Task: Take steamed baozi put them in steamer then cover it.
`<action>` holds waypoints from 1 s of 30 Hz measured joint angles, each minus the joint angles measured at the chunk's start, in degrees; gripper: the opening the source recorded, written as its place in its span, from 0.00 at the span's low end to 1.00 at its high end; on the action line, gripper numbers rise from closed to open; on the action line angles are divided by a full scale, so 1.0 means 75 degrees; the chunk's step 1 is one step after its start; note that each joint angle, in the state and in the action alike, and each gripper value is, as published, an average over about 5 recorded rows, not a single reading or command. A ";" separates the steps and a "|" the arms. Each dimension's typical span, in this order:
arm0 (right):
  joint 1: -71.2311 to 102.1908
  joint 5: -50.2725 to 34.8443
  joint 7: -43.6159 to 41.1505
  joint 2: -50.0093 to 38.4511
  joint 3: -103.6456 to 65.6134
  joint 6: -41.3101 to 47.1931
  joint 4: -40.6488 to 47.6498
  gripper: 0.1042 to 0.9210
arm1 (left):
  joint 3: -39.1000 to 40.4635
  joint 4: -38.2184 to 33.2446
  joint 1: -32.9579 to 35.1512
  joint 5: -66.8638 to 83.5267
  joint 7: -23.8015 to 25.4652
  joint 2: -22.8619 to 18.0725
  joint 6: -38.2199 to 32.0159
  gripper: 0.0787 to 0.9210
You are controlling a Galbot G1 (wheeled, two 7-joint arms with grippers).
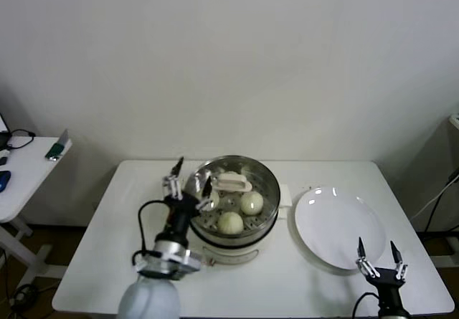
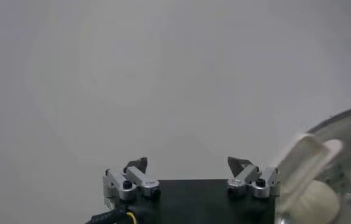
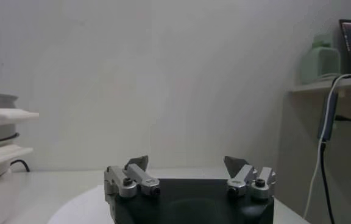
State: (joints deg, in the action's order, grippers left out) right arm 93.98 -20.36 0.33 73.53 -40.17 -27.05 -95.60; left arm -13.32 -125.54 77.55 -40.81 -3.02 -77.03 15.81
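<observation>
1. The steamer (image 1: 237,201) sits in the middle of the white table (image 1: 107,262), with a clear lid (image 1: 231,183) that has a white handle on top of it.
2. Through the lid, steamed baozi (image 1: 251,203) show inside the steamer. Two are easy to see.
3. The left gripper (image 1: 191,178) is up by the steamer's left rim, just beside the lid. Its fingers are spread apart and hold nothing.
4. The right gripper (image 1: 376,249) is over the near edge of the bare white plate (image 1: 337,226), well apart from the steamer. Its fingers are spread apart too and hold nothing.
5. I cannot read any words or labels.
</observation>
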 measured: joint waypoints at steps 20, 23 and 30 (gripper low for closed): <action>-0.0141 0.0176 0.0060 -0.0097 0.0032 0.0085 0.0130 0.88 | -0.2927 0.1833 0.1215 0.6241 0.0644 0.0948 -0.2697 0.88; -0.0141 0.0173 0.0064 -0.0123 0.0032 0.0097 0.0130 0.88 | -0.3003 0.2337 0.1258 0.6623 0.0810 0.0957 -0.3039 0.88; -0.0184 0.0166 0.0074 -0.0185 0.0026 0.0141 0.0140 0.88 | -0.3046 0.3230 0.1308 0.7114 0.1050 0.0927 -0.3613 0.88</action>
State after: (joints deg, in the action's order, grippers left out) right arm 92.60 -19.11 0.88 72.14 -39.97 -26.00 -94.55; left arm -36.16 -101.32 87.36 12.55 4.85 -70.08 -11.29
